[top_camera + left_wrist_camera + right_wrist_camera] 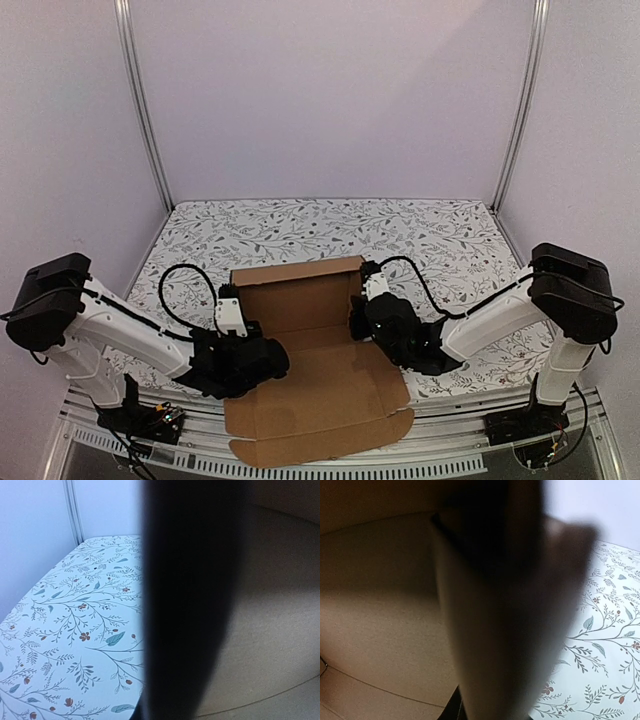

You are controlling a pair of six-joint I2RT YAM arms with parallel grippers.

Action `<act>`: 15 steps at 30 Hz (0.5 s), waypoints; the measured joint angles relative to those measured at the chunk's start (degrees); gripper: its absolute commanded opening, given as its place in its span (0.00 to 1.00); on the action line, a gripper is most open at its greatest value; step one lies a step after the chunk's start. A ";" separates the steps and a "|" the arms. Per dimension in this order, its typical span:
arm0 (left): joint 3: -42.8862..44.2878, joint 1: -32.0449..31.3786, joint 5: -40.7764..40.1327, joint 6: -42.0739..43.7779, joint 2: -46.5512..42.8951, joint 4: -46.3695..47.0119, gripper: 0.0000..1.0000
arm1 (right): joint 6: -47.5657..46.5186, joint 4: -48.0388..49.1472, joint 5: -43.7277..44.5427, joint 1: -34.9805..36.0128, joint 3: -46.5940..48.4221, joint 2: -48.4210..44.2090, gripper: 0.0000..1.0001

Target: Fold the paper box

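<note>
**Both grippers at the sides of the paper box, grip not readable**

Top view: the paper box (pixel 310 385) is lying mid-table between the two arms. Its back panel (pixel 298 285) is standing up and its wide front part is lying flat, reaching the near edge of the table (pixel 450 240). The left gripper (pixel 229 298) is sitting at the box's left edge and the right gripper (pixel 368 276) at its right edge. Each is touching or just beside the cardboard. The fingers are showing too small and dark here, so I cannot tell how wide either is spread or whether it is pinching anything.

Left wrist view: a dark blurred band (pixel 185 605) is running top to bottom through the middle. Brown box cardboard (pixel 270 630) is filling the right side, with a curved crease low down. The flowered table top (pixel 75 630) is showing on the left, with a metal post (pixel 72 510) behind. I cannot make out the fingers, so the opening is unclear.

Right wrist view: a blurred brown flap (pixel 500 630) is hanging right at the lens. The box's inner face (pixel 380 620) is showing on the left and the flowered table (pixel 605 630) on the right. I cannot make out the fingers here either.

Only the top view is showing the whole box and both arms. Only the wrist views are showing cardboard this close.
</note>
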 measured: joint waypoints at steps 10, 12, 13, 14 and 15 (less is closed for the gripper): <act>0.39 0.00 0.24 -1.33 0.20 -1.20 0.00 | -0.31 3.10 3.08 -0.28 -0.07 1.73 0.00; 0.59 0.00 0.50 -1.51 0.20 -1.38 0.00 | -0.39 3.19 3.32 -0.26 -0.09 1.73 0.00; 0.68 0.00 0.63 -1.53 0.22 -1.49 0.00 | -0.50 3.19 3.41 -0.28 -0.09 1.73 0.00; 0.92 0.00 0.72 -1.60 0.26 -1.77 0.00 | -0.57 3.19 3.56 -0.28 -0.11 1.73 0.00; 1.11 0.00 0.79 -1.62 0.31 -1.99 0.03 | -0.68 3.19 3.69 -0.28 -0.11 1.73 0.00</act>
